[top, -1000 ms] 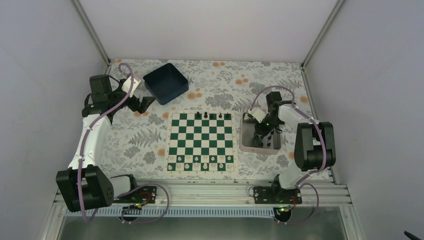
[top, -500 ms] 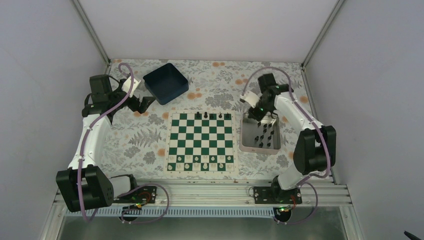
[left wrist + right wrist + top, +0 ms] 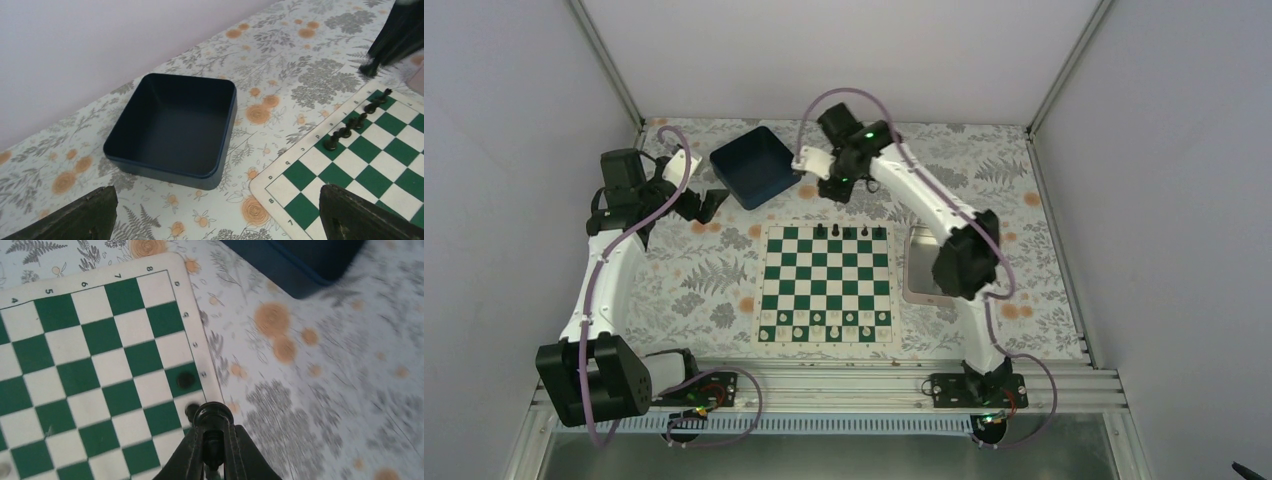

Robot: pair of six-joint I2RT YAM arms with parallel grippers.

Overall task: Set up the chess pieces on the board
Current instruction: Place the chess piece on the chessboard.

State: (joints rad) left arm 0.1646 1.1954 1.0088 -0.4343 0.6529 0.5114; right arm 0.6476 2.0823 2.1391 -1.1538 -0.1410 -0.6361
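Floral tabletop [image 3: 694, 290] carries the board [image 3: 75, 365], border numerals 4–8 legible, beside right fingers [image 3: 201, 447], which clamp a black chess piece [image 3: 213, 415]; left fingers [image 3: 711, 203] stand spread, blue bin [image 3: 165, 170] ahead.

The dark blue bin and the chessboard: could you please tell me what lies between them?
Only bare floral tablecloth lies between the dark blue bin and the nearest corner of the chessboard; the left wrist view shows this stretch plainly.
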